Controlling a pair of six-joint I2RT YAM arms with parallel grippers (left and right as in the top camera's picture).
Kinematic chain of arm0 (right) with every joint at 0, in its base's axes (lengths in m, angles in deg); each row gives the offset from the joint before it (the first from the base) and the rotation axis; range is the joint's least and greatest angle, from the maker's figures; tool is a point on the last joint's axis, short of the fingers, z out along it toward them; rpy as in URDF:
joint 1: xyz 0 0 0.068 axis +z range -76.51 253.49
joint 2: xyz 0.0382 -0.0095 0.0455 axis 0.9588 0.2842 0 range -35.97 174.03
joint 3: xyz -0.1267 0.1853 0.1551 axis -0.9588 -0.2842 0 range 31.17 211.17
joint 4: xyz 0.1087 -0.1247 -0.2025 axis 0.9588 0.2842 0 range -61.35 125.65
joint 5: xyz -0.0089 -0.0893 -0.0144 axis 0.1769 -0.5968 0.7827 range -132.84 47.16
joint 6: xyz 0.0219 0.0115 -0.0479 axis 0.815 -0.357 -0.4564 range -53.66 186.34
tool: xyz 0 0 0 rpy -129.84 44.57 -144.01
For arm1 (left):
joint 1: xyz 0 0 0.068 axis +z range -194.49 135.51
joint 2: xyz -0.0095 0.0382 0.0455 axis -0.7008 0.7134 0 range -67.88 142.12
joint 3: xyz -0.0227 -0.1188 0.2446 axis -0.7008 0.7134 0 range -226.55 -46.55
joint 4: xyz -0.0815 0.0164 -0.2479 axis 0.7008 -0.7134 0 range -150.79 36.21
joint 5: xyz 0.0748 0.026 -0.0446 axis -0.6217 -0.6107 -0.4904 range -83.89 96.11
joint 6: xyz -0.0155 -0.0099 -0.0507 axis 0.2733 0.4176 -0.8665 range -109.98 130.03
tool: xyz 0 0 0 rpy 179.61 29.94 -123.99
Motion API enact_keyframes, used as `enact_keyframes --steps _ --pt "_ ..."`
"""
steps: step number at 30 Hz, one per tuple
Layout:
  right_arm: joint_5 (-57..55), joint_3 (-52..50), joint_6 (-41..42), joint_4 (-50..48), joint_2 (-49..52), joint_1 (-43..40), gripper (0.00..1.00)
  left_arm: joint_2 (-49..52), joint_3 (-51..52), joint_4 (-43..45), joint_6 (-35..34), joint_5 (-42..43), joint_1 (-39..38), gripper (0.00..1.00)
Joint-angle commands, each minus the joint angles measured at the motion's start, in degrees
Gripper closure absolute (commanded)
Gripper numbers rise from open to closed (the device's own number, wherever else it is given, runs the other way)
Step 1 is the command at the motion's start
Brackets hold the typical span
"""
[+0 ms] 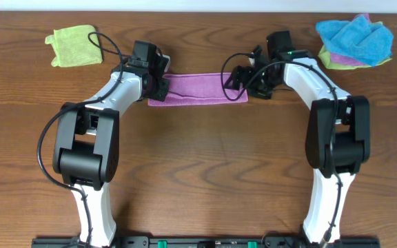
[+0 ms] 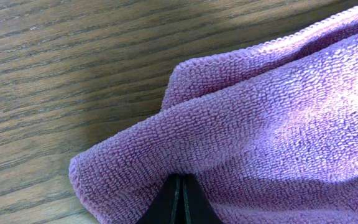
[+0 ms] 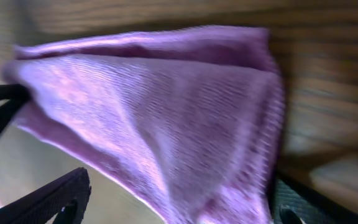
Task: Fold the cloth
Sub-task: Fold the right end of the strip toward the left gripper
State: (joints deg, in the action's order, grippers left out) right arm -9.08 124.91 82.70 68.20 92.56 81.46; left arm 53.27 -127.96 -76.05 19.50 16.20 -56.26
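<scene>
Left pincer (image 2: 180, 196) pinching the left edge of the mauve microfibre cloth (image 1: 198, 89), upper centre; my right pincer (image 1: 234, 83) spread over its right edge; open wooden table (image 1: 205, 165) below.

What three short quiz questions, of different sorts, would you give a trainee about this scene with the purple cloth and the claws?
1. True or false: the purple cloth lies folded as a long narrow strip.
2. Where on the table does the lime-green cloth lie? A. far left corner. B. near right corner. C. under the purple cloth.
3. In a few words: what does the left claw grip?

Key: 1 true. 2 A. 3 the purple cloth; the claw is shut on its edge.
</scene>
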Motion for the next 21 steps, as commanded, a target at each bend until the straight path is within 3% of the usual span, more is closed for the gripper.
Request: enact_keyframes --steps 1,4,9,11,15,21 --pt "1.79 -0.83 1.42 -0.52 5.70 0.42 0.11 2.27 -0.50 -0.24 0.79 0.31 0.11 0.94" --pt "1.49 -0.85 1.40 -1.55 6.71 0.39 0.19 2.27 -0.50 -0.24 0.79 0.31 0.11 0.95" --pt "-2.58 -0.83 1.42 -2.69 6.93 0.39 0.48 2.27 -0.50 -0.24 0.81 0.28 0.11 0.94" --pt "-4.31 -0.83 1.49 -2.69 6.93 0.28 0.62 2.27 -0.50 -0.26 0.79 0.28 0.11 0.94" --pt "-5.07 -0.83 2.34 -3.52 6.93 0.26 0.98 2.27 -0.50 -0.31 0.79 0.31 0.11 0.94" --pt "-4.61 0.31 4.02 -2.69 6.67 0.26 0.98 2.29 -0.50 -0.90 0.81 0.26 0.11 0.94"
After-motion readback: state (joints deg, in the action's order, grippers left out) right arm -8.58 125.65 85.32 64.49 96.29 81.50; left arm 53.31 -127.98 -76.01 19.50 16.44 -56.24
